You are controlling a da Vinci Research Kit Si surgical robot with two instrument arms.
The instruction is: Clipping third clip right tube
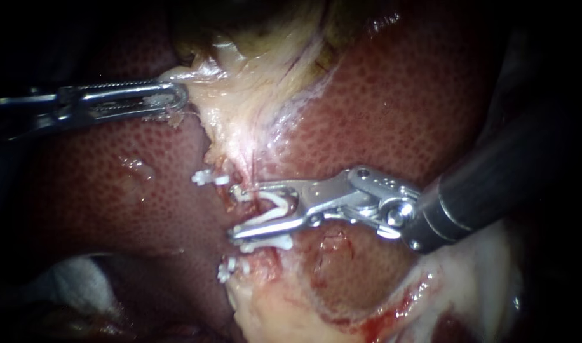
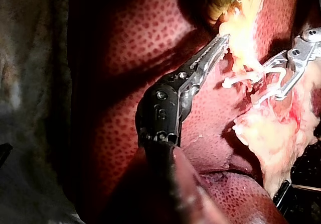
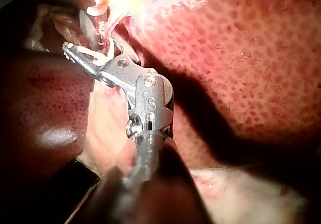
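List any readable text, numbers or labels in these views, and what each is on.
No readable text on the liver, pale tissue, clips or left instrument.
On the right instrument: one small stamped mark on its joint, in the right wrist view; too small to read reliably.

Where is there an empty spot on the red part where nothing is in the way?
Two bare patches of liver: one below the left instrument, left of the placed clips; one above the right instrument, right of the pale tissue. Crowded: the middle, where the right instrument's jaws hold a white clip among the others.
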